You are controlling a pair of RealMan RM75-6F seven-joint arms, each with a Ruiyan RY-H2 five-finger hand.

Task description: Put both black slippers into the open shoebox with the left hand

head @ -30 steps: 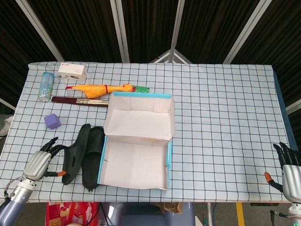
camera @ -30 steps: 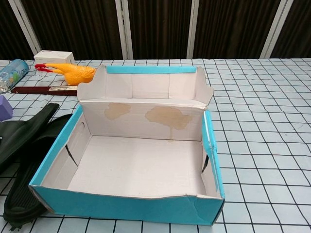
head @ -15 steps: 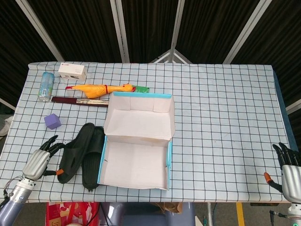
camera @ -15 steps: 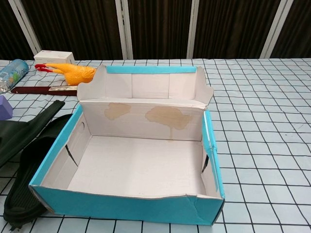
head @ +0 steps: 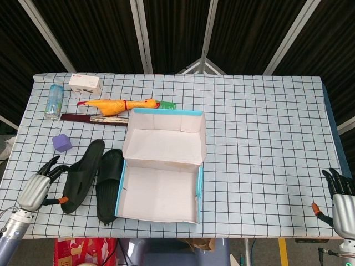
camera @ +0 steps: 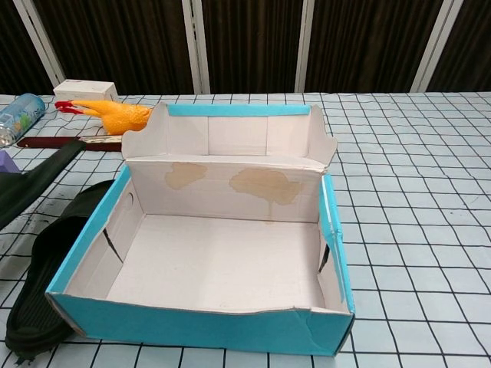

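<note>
An open shoebox (head: 161,202) (camera: 215,326) with blue walls and a white inside stands at the front middle of the table, nothing in it. Two black slippers are to its left. One slipper (head: 108,185) (camera: 42,280) lies flat against the box's left wall. My left hand (head: 34,189) holds the other slipper (head: 80,174) (camera: 31,184) by its near end, raised and tilted off the cloth. My right hand (head: 341,202) hangs at the table's front right corner, fingers apart, holding nothing.
At the back left lie a rubber chicken (head: 116,105) (camera: 115,115), a dark flat stick (head: 91,118), a water bottle (head: 54,101), a white carton (head: 85,84) and a purple cube (head: 61,143). The checked tablecloth (head: 266,144) spreads to the right of the box.
My left hand has moved left and lifted the outer slipper away from its mate. The other slipper and the right hand have stayed put.
</note>
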